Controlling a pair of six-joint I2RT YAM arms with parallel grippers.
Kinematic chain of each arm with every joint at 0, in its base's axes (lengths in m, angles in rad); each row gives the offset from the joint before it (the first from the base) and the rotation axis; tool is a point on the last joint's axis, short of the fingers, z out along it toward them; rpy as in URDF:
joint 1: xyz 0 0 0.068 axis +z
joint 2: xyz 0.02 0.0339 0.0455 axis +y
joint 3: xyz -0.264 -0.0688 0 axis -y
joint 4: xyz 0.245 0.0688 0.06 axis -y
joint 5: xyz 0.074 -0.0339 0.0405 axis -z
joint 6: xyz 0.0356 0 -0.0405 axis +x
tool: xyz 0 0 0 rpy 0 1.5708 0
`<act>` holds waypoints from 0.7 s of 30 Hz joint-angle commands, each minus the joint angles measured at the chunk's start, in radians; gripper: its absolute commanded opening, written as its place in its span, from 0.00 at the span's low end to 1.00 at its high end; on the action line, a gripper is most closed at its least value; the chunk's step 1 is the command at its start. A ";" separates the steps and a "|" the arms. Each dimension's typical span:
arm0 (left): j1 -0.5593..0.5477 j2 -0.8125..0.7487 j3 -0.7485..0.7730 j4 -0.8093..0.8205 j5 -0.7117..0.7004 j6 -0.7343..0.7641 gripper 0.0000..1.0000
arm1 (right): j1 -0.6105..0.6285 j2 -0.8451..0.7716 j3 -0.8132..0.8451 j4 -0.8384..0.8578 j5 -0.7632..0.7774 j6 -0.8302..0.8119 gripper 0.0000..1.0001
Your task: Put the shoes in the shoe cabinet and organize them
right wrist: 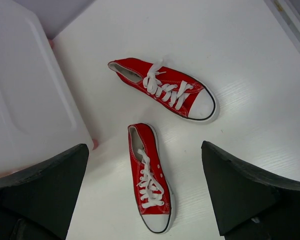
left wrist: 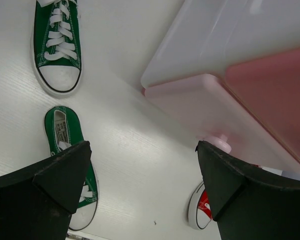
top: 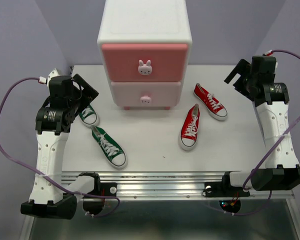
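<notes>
The shoe cabinet (top: 144, 30) stands at the back centre, white, with both pink drawers shut and a bunny knob (top: 145, 67) on each. One green shoe (top: 108, 146) lies front left. The other green shoe (top: 89, 116) is partly hidden under my left arm. Two red shoes (top: 210, 101) (top: 190, 127) lie right of the cabinet. My left gripper (top: 86, 88) hangs open above the table by the cabinet's left corner, holding nothing. My right gripper (top: 238, 76) hangs open at the far right, above the red shoes (right wrist: 165, 87) (right wrist: 149, 180), also holding nothing.
The left wrist view shows both green shoes (left wrist: 57, 55) (left wrist: 65, 135), the cabinet's lower drawer (left wrist: 200, 110) and a red toe cap (left wrist: 200, 212). Purple walls close in the back and sides. A metal rail (top: 155, 182) runs along the near table edge.
</notes>
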 commanded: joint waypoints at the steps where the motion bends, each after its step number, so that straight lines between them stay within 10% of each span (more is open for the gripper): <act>1: -0.004 -0.005 0.001 0.037 0.012 0.012 0.99 | 0.000 -0.020 0.032 -0.014 0.021 -0.011 1.00; 13: -0.010 0.023 0.010 0.047 0.024 0.036 0.99 | 0.000 -0.057 0.027 0.166 -0.278 -0.141 1.00; 21: -0.062 0.052 0.012 0.042 0.038 0.030 0.99 | 0.000 0.177 0.479 0.138 -0.436 -0.091 1.00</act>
